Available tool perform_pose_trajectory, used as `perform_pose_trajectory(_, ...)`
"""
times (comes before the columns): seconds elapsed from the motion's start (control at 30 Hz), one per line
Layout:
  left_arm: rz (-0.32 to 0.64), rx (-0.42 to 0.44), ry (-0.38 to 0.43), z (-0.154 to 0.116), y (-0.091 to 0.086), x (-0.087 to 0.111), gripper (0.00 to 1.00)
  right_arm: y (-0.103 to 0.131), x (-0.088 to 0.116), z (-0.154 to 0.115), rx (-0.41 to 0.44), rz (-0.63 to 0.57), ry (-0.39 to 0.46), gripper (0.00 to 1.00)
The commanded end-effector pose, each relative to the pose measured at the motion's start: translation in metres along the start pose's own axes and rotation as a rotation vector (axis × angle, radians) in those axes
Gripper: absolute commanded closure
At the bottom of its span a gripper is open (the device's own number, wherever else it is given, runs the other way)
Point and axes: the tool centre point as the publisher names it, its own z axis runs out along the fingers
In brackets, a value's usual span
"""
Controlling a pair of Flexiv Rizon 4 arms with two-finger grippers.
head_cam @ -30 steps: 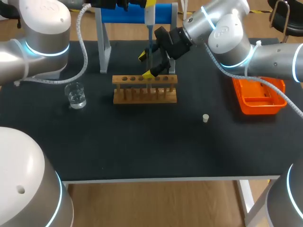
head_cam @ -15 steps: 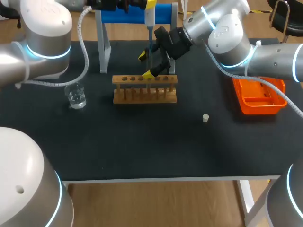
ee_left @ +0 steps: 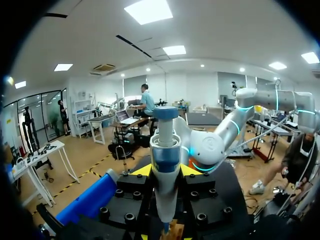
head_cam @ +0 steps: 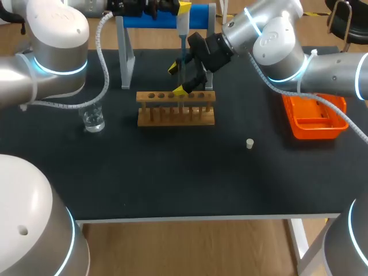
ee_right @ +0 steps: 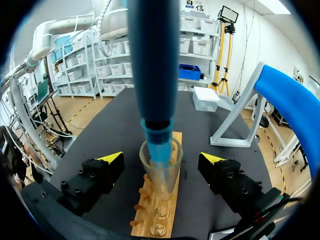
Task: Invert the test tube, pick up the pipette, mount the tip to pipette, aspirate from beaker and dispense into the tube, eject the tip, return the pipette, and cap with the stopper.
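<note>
Overhead, left claw (ee_left: 165, 172) pinches the pipette (ee_left: 165, 145) upright, tip (ee_right: 159, 144) inside the test tube (ee_right: 161, 176) flanked by the spread right claw (ee_right: 162, 159).

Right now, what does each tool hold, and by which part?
The left tool grips the pipette by its body; the right tool stands open around the test tube.

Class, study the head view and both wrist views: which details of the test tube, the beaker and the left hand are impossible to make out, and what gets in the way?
- Test tube: any liquid inside. In the right wrist view the pipette fills its mouth. In the head view it is too small, by the right hand.
- Left hand: in the head view, cut off by the top edge.
- Beaker: liquid level. Too small in the head view.
</note>
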Motion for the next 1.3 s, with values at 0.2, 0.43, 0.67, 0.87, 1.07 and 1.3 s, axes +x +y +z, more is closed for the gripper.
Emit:
perform_pose_trajectory(0.2, -0.004, -0.012, 0.002, 0.001, 0.003, 0.002, 1.0, 0.0, 0.001, -0.001, 0.002, 0.0, -0.001, 0.0)
perform_pose_trajectory(0.43, -0.007, -0.016, -0.003, 0.0, 0.006, 0.002, 1.0, 0.0, 0.001, -0.001, 0.002, 0.0, -0.001, 0.0)
perform_pose_trajectory(0.67, -0.011, -0.012, -0.003, 0.0, 0.007, 0.002, 1.0, 0.0, 0.001, -0.001, 0.002, 0.0, -0.001, 0.0)
perform_pose_trajectory(0.87, -0.014, -0.007, 0.0, 0.003, 0.01, 0.003, 1.0, 0.0, 0.001, -0.001, 0.002, 0.0, -0.001, 0.0)
perform_pose_trajectory(1.07, -0.013, -0.009, 0.007, 0.006, 0.011, 0.003, 1.0, 0.0, 0.001, -0.001, 0.002, 0.0, -0.001, 0.0)
perform_pose_trajectory(1.3, -0.013, -0.008, 0.004, 0.006, 0.012, 0.003, 1.0, 0.0, 0.001, -0.001, 0.002, 0.0, -0.001, 0.0)
